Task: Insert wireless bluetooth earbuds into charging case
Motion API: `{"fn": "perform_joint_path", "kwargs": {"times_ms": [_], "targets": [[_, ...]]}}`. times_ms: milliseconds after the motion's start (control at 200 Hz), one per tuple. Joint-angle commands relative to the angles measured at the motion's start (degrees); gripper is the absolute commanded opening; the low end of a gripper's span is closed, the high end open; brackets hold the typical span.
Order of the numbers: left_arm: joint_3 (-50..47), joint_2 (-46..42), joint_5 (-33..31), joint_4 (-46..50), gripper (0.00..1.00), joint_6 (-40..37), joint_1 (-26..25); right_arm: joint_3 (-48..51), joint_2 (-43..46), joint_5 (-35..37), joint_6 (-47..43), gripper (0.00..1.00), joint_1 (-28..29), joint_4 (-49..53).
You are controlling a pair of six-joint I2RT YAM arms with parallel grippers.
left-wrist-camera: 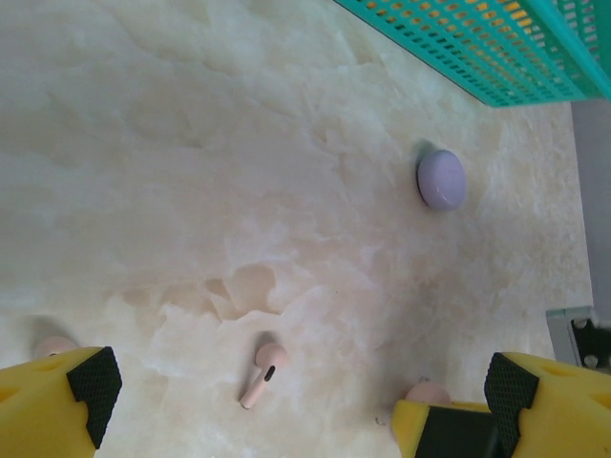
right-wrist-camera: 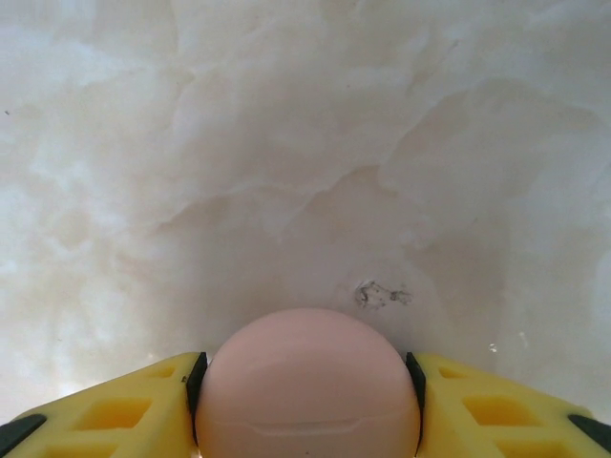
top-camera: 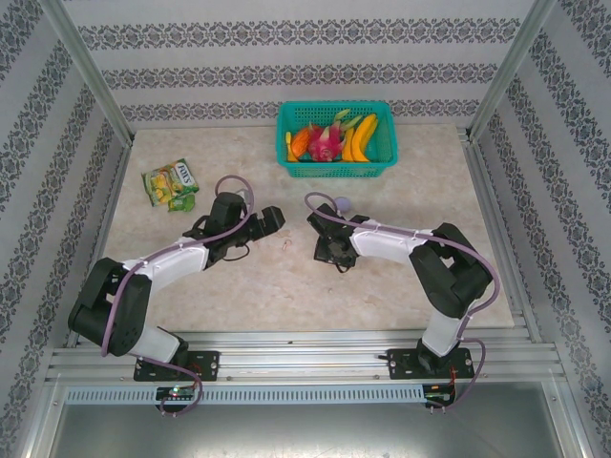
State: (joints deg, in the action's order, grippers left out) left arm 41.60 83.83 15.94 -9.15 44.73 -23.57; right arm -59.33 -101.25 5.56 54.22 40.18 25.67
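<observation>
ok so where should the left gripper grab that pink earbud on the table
Probably from straight above, pinching the pink earbud across its stem just below the bulb. It lies flat on the table, stem slanting down-left, so the open left gripper would need turning until it closes across that slant.

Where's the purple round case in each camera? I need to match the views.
Top external: purple case mid-table, just beyond the right arm's wrist, nearer than the green basket.
Left wrist: upper right, below the basket's corner.
Right wrist: a pink case between the fingers of the right tool.
Shared landmark: the green basket.
</observation>
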Motion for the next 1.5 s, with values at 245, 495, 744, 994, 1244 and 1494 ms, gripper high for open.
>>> {"fn": "perform_joint_path", "kwargs": {"times_ms": [245,495,744,994,1244,1494], "targets": [[-7.48,4.03,6.19,-25.28,1.0,-4.97,-5.98,-0.01,2.37,-1.71,10.63,0.49,-4.34,-4.28],[-8.7,9.8,11.91,-37.4,0.99,-5.44,-8.75,-0.09,4.76,-3.56,13.18,0.49,-7.62,-4.54],[-7.97,15.71,13.23,-45.04,0.94,-4.29,-10.82,1.27,7.29,-7.06,17.94,0.49,-11.05,-6.66],[-6.26,19.36,11.37,-49.06,0.88,-3.09,-12.5,1.76,8.83,-9.35,22.05,0.49,-12.22,-8.98],[-3.18,23.03,8.72,-52.45,0.82,-1.07,-13.16,1.19,9.19,-10.37,24.23,0.49,-12.24,-9.68],[0.57,27.15,7.35,-54.19,0.76,0.31,-14.12,1.5,10.17,-10.58,25.24,0.49,-12.15,-10.31]]}}
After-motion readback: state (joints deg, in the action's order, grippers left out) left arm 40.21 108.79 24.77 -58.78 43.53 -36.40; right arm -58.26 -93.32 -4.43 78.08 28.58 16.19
